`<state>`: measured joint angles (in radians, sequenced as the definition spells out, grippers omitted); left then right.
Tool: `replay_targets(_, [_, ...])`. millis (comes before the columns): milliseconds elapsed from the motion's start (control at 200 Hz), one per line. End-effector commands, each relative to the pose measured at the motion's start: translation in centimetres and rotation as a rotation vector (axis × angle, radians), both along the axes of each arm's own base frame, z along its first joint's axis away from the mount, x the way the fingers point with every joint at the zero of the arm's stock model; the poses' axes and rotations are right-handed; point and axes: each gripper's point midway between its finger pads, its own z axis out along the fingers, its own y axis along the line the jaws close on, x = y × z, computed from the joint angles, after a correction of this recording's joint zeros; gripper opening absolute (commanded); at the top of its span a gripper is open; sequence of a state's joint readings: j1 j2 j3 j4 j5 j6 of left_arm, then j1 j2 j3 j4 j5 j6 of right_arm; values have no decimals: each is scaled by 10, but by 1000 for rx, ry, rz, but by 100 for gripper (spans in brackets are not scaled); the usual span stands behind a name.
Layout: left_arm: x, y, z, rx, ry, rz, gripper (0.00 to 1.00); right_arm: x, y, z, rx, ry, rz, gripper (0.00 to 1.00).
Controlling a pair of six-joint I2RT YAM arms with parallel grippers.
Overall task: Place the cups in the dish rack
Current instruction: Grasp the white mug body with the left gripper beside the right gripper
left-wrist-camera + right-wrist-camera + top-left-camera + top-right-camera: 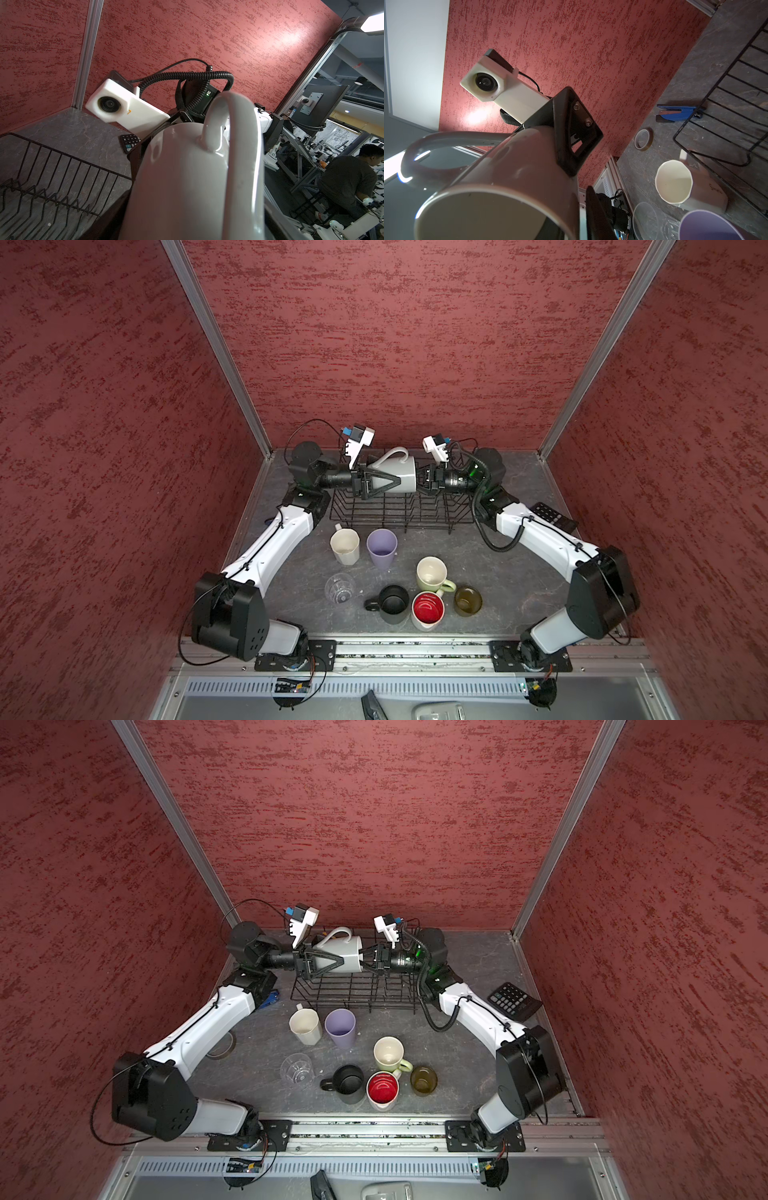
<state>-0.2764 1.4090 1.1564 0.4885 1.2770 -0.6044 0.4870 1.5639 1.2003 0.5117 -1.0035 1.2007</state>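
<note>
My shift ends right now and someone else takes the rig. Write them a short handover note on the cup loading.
Left gripper: shut around the grey mug, held on its side above the dish rack.
Right gripper: at the mug's mouth; only slightly open.
Done: no cup visibly in the rack.
Left: set this mug in, then the seven on the table in front of the rack: white faceted mug, lilac tumbler, clear glass, black mug, red-inside mug, pale green mug, olive glass.
</note>
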Motion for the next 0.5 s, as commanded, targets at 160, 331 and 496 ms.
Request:
replay_targets(160, [-1,4,23,-5,-61,47,0,19,-14,1,-4,10,-98,30])
replay_targets(331, [3,3,19,1,-43,57,0,20,-14,-1,-2,19,-97,8])
replay_targets(496, [7,2,19,-2,-42,72,0,17,-13,0,2,18,-88,0])
